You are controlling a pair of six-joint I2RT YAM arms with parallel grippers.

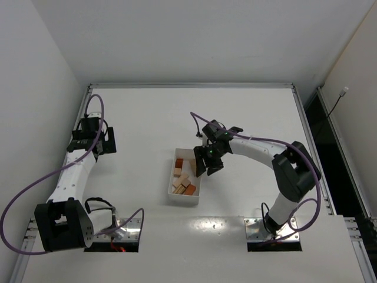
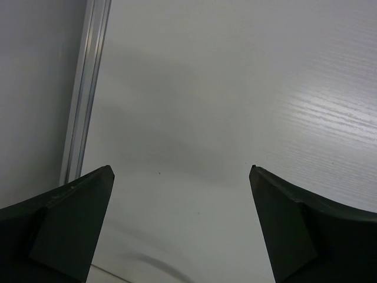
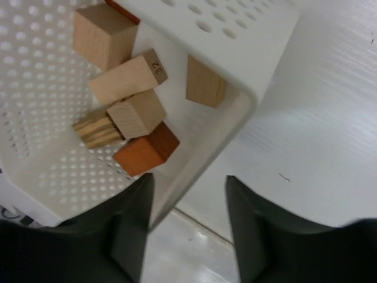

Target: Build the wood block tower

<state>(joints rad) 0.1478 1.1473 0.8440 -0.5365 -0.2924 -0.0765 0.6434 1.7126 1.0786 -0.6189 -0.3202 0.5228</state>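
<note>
Down at the near edge, the two arms sit bolted side by side on the flat white table [image 1: 147, 112]. Just ahead of them, mid-table, is the white perforated rectangular plastic tray [image 1: 184, 200]. That's where the small wooden blocks [image 1: 185, 180] are: all lying loose in a jumble on its floor, none stacked, no tower standing.

The right wrist view gives us the roll call. A reddish-orange block [image 3: 147, 151] lies nearest the fingers, with a pale tan cube [image 3: 135, 113] touching it. A striped-grain tan piece [image 3: 97, 130] is tucked beside that cube. Then comes a long tan block stamped 32 [image 3: 126, 78], with another tan cube [image 3: 103, 35] beyond it. A lone tan block [image 3: 206, 88] lies apart, close to the tray's wall, and a sliver of red-brown block [image 3: 122, 10] peeks in at the top edge.

The right gripper [image 3: 187, 183] hangs at the tray's right-hand rim with its jaws partly spread. They straddle the wall, one finger inside and one outside over the table, and they clamp nothing.

Further up on the left, well apart from the tray, the left gripper [image 2: 181, 171] hovers over bare tabletop, jaws spread wide. An aluminium rail [image 2: 88, 88] runs along the table's left edge.
</note>
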